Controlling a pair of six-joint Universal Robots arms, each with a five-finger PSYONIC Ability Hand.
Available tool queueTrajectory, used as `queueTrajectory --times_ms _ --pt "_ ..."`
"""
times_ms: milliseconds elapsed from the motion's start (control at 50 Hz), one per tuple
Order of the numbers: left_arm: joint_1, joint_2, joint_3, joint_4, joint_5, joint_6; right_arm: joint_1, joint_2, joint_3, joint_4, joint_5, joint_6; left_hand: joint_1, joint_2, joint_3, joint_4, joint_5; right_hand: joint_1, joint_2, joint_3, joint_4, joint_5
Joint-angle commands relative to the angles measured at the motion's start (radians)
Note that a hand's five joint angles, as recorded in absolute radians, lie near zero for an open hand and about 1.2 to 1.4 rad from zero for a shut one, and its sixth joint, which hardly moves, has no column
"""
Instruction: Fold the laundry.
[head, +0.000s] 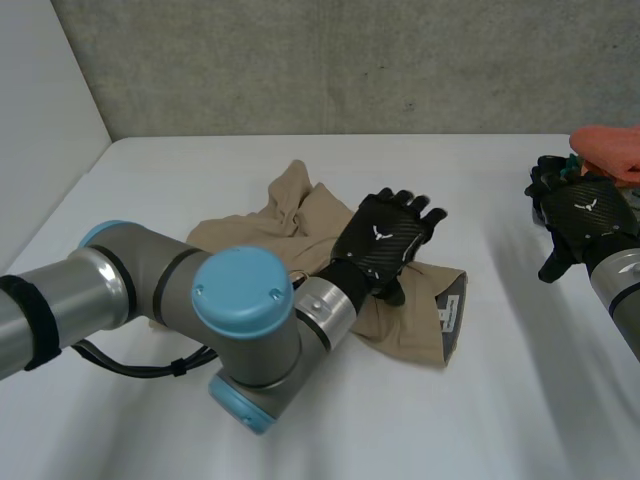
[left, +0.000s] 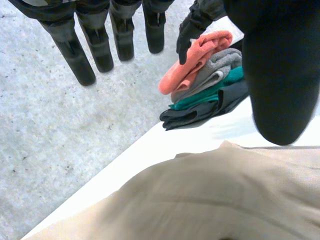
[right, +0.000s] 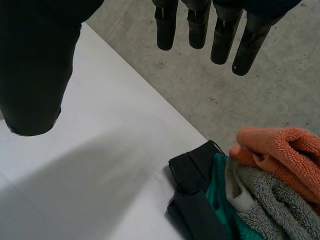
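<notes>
The step in hand looks like flattening the beige garment (head: 300, 215) ahead of a fold; to do it well, the left hand (head: 385, 240) should probably press on the flatter near part and sweep toward the bunched far end, easing ridges out rather than pushing them into new creases; the right hand (head: 582, 212) could cross over to pin one edge. The left hand is open, fingers straight, palm down over the garment's middle; the right hand is also open and holds nothing, just beside the stack of folded towels (right: 260, 190) at the right of the surface (head: 200, 170). The garment lies mid-surface; it is thin tan cloth, rumpled at the far end, with a dark label (head: 450, 312) at one end.
</notes>
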Motion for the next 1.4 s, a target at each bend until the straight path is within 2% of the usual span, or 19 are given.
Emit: queueTrajectory --times_ms 20,100,180,200,280,320,420,460,580,640,780,840,940,960,1000,1020,1140,1280,1400 --pt "0.008 0.147 -0.070 -0.039 -0.039 0.000 0.006 -0.001 -0.016 0.017 0.001 -0.003 -0.069 -0.103 -0.118 -0.112 -0.103 -0.040 -0.048 -0.036 -0.065 -0.067" --pt "0.112 0.295 -0.174 -0.087 -0.041 0.003 0.009 -0.022 -0.039 0.090 0.002 -0.014 -0.061 -0.095 -0.109 -0.103 -0.094 -0.040 -0.048 -0.036 -0.065 -0.067" --pt "0.253 0.448 -0.284 -0.147 -0.041 0.009 0.023 -0.075 -0.115 0.286 -0.004 -0.003 -0.055 -0.089 -0.103 -0.097 -0.088 -0.040 -0.048 -0.036 -0.065 -0.067" --pt "0.304 0.495 -0.327 -0.168 -0.041 0.009 0.035 -0.082 -0.157 0.381 -0.004 0.004 -0.052 -0.086 -0.100 -0.094 -0.085 -0.040 -0.048 -0.036 -0.065 -0.067" --pt "0.417 0.559 -0.424 -0.211 -0.042 0.008 0.111 -0.075 -0.296 0.571 -0.013 0.081 -0.049 -0.083 -0.097 -0.091 -0.082 -0.040 -0.048 -0.036 -0.065 -0.067" --pt "0.458 0.565 -0.461 -0.227 -0.044 0.008 0.133 -0.053 -0.356 0.616 -0.019 0.133 -0.046 -0.080 -0.094 -0.088 -0.079 -0.040 -0.048 -0.036 -0.065 -0.067" --pt "0.570 0.551 -0.558 -0.247 -0.044 0.008 0.205 0.120 -0.575 0.684 -0.047 0.259 -0.031 -0.065 -0.079 -0.074 -0.065 -0.040 -0.048 -0.036 -0.065 -0.067" --pt "0.582 0.531 -0.567 -0.241 -0.039 0.008 0.228 0.175 -0.635 0.707 -0.059 0.273 -0.031 -0.065 -0.079 -0.074 -0.065 -0.040 -0.048 -0.036 -0.065 -0.067" --pt "0.639 0.354 -0.501 -0.184 -0.021 0.015 0.291 0.413 -0.874 0.834 -0.073 0.345 0.013 -0.021 -0.035 -0.030 -0.021 -0.040 -0.048 -0.036 -0.065 -0.067" --pt "0.656 0.283 -0.435 -0.181 -0.004 0.031 0.303 0.505 -0.957 0.859 -0.075 0.394 0.066 0.031 0.017 0.023 0.032 -0.040 -0.048 -0.036 -0.065 -0.067" --pt "0.653 0.129 -0.309 -0.211 0.039 0.091 0.331 0.612 -1.030 0.859 -0.072 0.406 0.101 0.067 0.053 0.059 0.068 -0.040 -0.048 -0.036 -0.065 -0.067" --pt "0.646 0.091 -0.273 -0.239 0.051 0.109 0.336 0.631 -1.033 0.859 -0.070 0.406 0.177 0.143 0.129 0.135 0.144 0.081 0.073 0.085 0.057 0.055" --pt "0.622 0.074 -0.251 -0.250 0.060 0.104 0.337 0.632 -1.028 0.862 -0.073 0.405 0.415 0.381 0.367 0.372 0.381 0.477 0.469 0.481 0.453 0.451" --pt "0.605 0.073 -0.252 -0.250 0.068 0.106 0.337 0.629 -1.024 0.863 -0.075 0.403 0.485 0.451 0.437 0.442 0.451 0.696 0.688 0.700 0.671 0.669" --pt "0.590 0.074 -0.254 -0.251 0.071 0.104 0.337 0.617 -1.015 0.863 -0.075 0.402 0.597 0.562 0.548 0.554 0.563 0.947 0.939 0.951 0.922 0.920" --pt "0.584 0.074 -0.257 -0.251 0.071 0.103 0.336 0.600 -1.002 0.863 -0.076 0.400 0.649 0.615 0.601 0.607 0.616 1.177 1.170 1.182 1.153 1.151" --pt "0.567 0.106 -0.274 -0.251 0.065 0.101 0.334 0.452 -0.917 0.842 -0.084 0.373 1.125 1.091 1.077 1.082 1.091 1.182 1.174 1.186 1.157 1.155" --pt "0.570 0.161 -0.282 -0.253 0.059 0.103 0.336 0.231 -0.783 0.831 -0.076 0.154 1.125 1.091 1.077 1.083 1.092 1.182 1.174 1.186 1.157 1.155" --pt "0.571 0.312 -0.347 -0.250 0.065 0.094 0.325 0.077 -0.660 0.828 -0.065 -0.050 1.125 1.091 1.077 1.083 1.092 1.182 1.174 1.186 1.157 1.155"
